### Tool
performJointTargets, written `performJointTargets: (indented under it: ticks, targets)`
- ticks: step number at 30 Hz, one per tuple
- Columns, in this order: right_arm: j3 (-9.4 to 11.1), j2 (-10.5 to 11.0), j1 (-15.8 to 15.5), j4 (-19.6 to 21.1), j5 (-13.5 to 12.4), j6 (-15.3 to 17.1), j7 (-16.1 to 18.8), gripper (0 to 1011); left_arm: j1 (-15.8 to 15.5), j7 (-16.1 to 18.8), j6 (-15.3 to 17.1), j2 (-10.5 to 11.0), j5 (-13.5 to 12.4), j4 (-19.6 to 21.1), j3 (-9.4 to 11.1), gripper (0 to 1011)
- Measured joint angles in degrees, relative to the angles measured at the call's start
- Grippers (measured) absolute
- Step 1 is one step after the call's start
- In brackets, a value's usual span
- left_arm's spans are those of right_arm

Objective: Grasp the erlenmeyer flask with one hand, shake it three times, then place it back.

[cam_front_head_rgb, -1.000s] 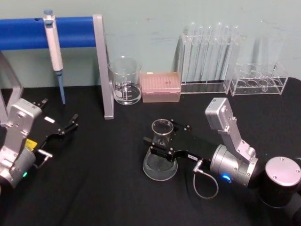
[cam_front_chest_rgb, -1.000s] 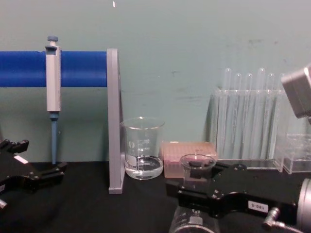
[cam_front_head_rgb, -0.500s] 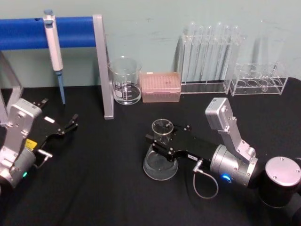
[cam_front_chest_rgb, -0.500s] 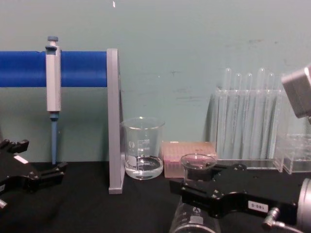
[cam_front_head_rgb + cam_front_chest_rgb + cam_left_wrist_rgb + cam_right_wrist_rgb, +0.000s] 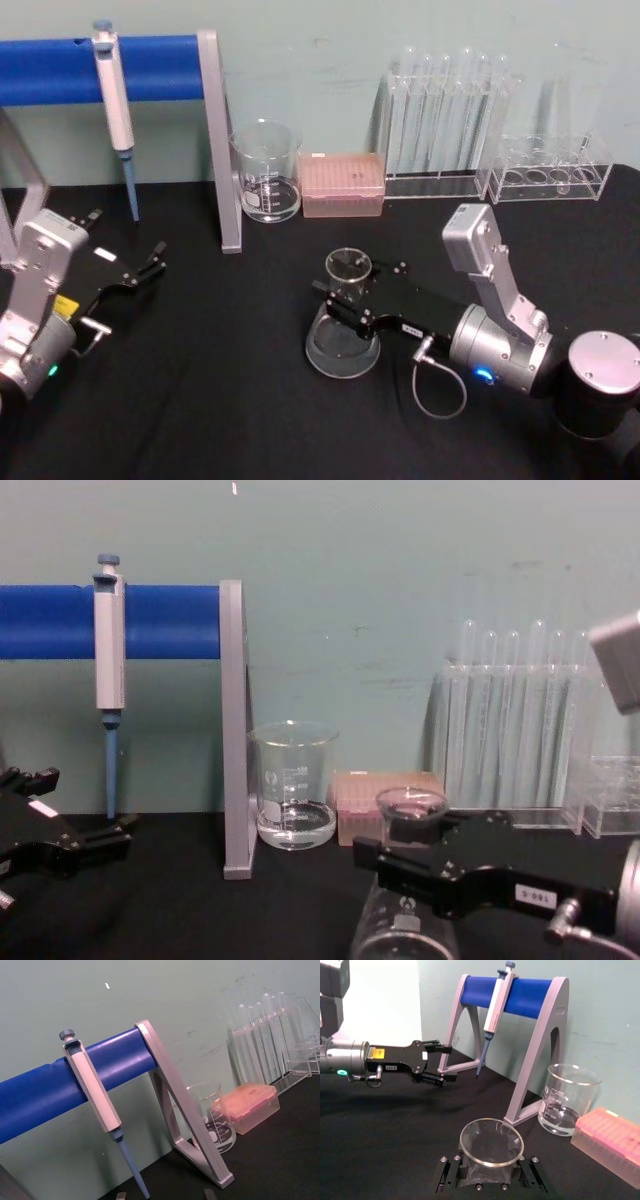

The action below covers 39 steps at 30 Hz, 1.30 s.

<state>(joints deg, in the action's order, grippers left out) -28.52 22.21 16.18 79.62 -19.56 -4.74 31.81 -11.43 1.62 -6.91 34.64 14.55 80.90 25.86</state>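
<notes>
one black tabletop (image 5: 220, 400), green wall (image 5: 320, 80) behind; right end effector (image 5: 342, 300) pinches erlenmeyer flask (image 5: 340, 350), left end effector (image 5: 153, 262) spread.

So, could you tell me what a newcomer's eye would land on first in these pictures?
First, the right gripper, its fingers clamped on the neck of the erlenmeyer flask at the middle of the black table. Next, the blue-barred stand at the back left with a pipette hanging from it. The left gripper sits open at the left.

The right gripper (image 5: 342, 305) and its erlenmeyer flask (image 5: 335, 352) have seemingly risen slightly.
</notes>
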Motion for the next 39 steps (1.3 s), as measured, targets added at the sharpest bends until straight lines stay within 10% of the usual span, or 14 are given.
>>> performJointTargets:
  ticks: [39]
  targets:
    - [2.6,2.5,3.1,11.2,-2.4,5.4,-2.9,456,0.0,0.0,0.0,0.0,0.0,0.0,0.0,1001]
